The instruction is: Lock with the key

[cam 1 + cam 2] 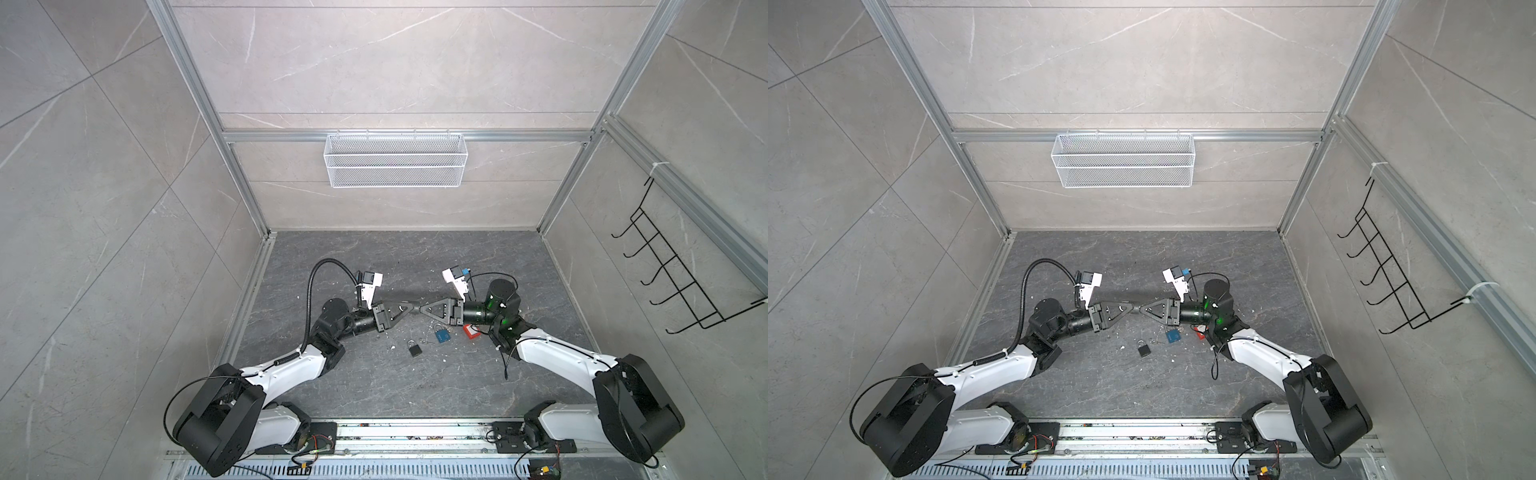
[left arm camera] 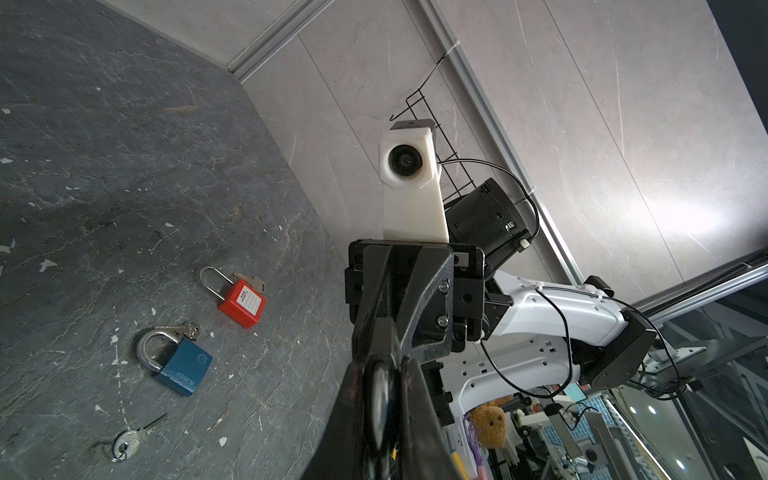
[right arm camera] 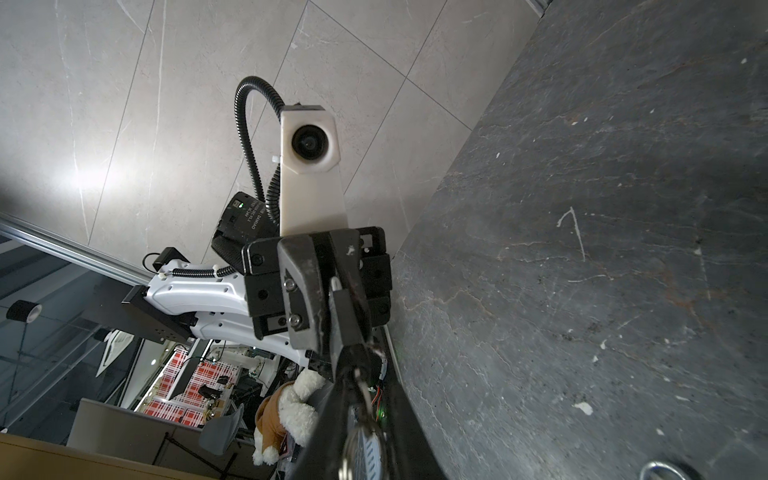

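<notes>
Holds key [image 2: 380,395] aloft in narrowly pinched left gripper [image 1: 413,308] and right gripper [image 1: 424,310]; has yet to enter black lock [image 1: 414,350], blue lock [image 1: 442,336] or red lock [image 1: 471,331].

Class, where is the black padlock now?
In both top views the black padlock lies on the dark floor near the middle, just left of the blue padlock.

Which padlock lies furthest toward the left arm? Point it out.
The black padlock, leftmost of the three in both top views; the blue padlock lies to its right, and the red padlock further right, partly under the right arm.
</notes>
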You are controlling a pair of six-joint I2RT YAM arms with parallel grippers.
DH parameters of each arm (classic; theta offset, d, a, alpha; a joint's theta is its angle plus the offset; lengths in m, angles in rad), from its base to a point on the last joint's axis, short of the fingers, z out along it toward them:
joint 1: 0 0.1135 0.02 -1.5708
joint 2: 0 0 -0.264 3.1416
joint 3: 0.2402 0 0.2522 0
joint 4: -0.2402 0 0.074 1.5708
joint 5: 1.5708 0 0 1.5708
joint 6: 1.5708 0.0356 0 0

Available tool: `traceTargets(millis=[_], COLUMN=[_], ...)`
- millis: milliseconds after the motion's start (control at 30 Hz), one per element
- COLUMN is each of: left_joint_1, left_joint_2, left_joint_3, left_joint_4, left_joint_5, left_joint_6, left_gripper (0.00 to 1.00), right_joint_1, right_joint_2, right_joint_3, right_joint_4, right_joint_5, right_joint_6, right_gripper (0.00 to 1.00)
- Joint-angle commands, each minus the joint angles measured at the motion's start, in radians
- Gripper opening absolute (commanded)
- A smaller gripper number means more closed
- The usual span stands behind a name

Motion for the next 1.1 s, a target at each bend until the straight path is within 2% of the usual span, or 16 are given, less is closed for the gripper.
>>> traceTargets(millis=[0, 267, 400, 467, 700, 1067], left_joint_1=[0.005, 0.005, 0.005, 0.005, 0.005, 0.033], left_joint_2=[-0.035, -0.02, -0.012, -0.01, -0.013, -0.018], left_joint_3=[0.007, 0.017, 0.02, 0.022, 0.012, 0.004], left_joint_4=[0.062, 0.06, 0.064, 0.063, 0.057, 0.055], left_joint_5=[0.0, 0.021, 0.024, 0.022, 0.002, -0.014], left_joint_6=[0.027, 0.023, 0.021, 0.021, 0.03, 0.007], left_gripper=[0.0, 0.0, 0.0, 0.0, 0.0, 0.0], right_joint_1=[-0.005, -0.01, -0.01, -0.012, -0.015, -0.049], right_joint_2=[-0.025, -0.016, 0.013, 0.027, 0.055, 0.003], right_joint_3=[-0.014, -0.012, -0.011, -0.018, -0.044, -0.074], right_joint_4=[-0.004, 0.04, 0.099, 0.152, 0.272, 0.166], right_joint_5=[0.009, 0.007, -0.017, -0.024, -0.037, -0.021], right_joint_6=[-0.017, 0.001, 0.032, 0.061, 0.122, 0.02], right_gripper=[0.2, 0.17, 0.04, 0.0, 0.0, 0.0])
